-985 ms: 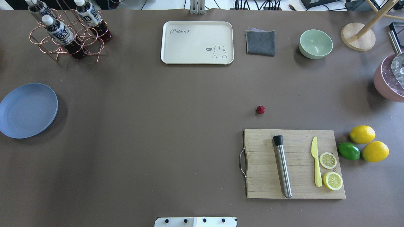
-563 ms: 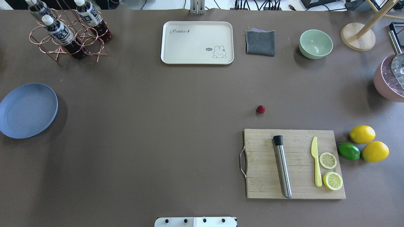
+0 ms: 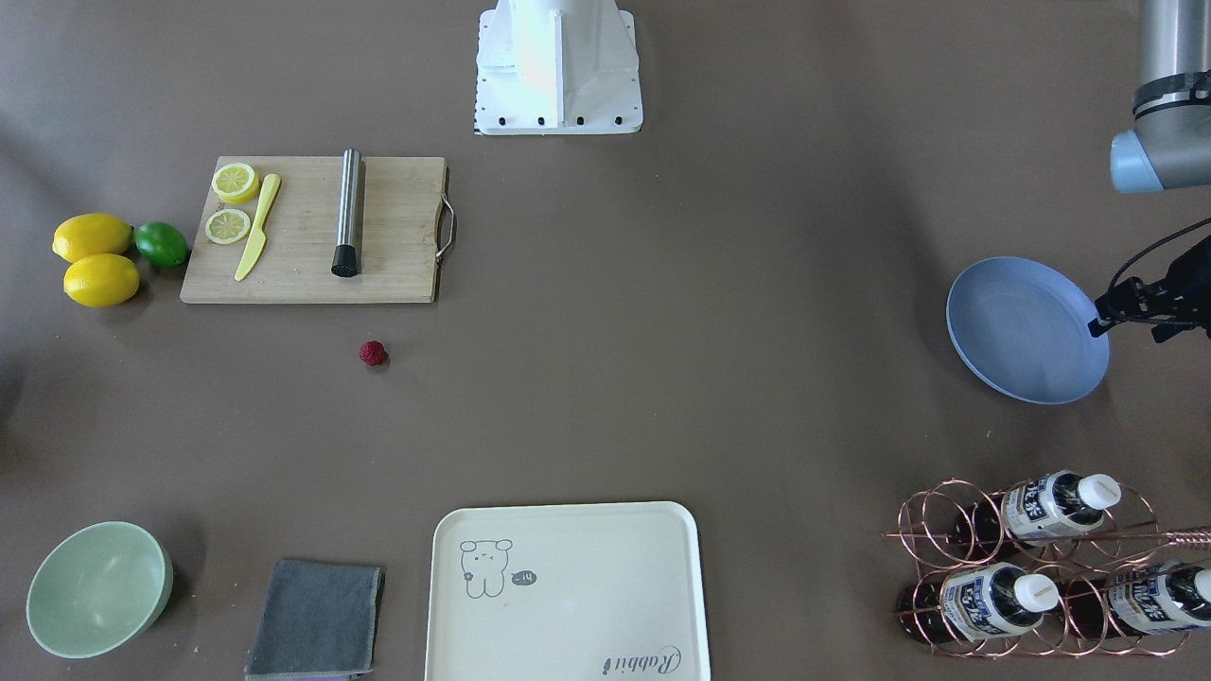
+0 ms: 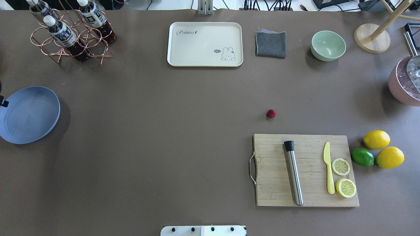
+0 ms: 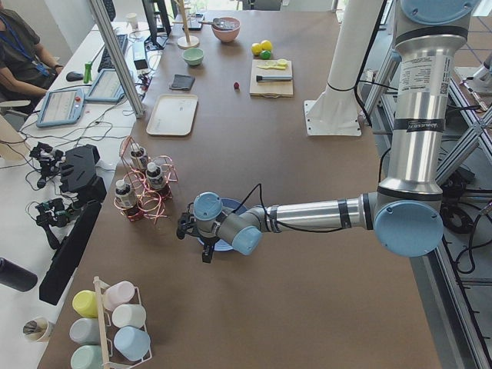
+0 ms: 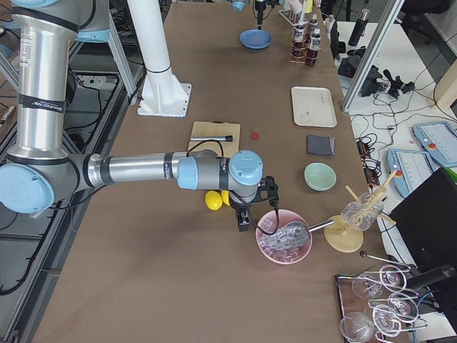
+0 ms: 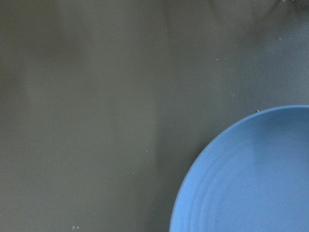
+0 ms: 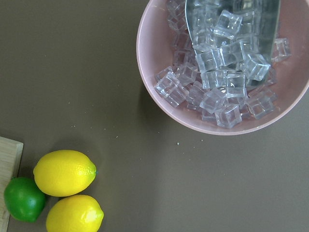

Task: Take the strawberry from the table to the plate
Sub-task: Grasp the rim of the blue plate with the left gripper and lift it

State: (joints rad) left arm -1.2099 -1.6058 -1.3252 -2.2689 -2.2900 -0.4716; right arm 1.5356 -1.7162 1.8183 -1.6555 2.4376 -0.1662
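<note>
1. While the strawberry (image 4: 271,113) lies just where it did a second ago, on the bare table (image 4: 164,131) just beyond the board's (image 4: 305,170) far edge, one thing is new. A dark sliver of the left gripper (image 3: 1112,312) now pokes in at the overhead view's left edge. Nothing showed there before.
2. That gripper hangs over the outer rim of the plate (image 4: 29,114), and its wrist camera looks straight down on that rim and the table beside it. None of its fingers show there. From the front it reads only as a dark clump with cables, so I cannot tell how far the jaws stand apart. It holds no berry.
3. The right gripper (image 6: 243,218) shows clearly only in the right side view, above the table between the lemons (image 8: 65,172) and the pink ice bowl (image 6: 284,239). Its jaws stand wide open.
4. The plate is bare and well apart from the berry, with most of the table's width between them.
5. I judge the pick has not begun. The left arm's shift is the main stir so far, and it comes at the plate end, far from the berry. From there the left arm would need a long reach across, while the right arm is nearer the fruit. Which arm will fetch it cannot be told.
</note>
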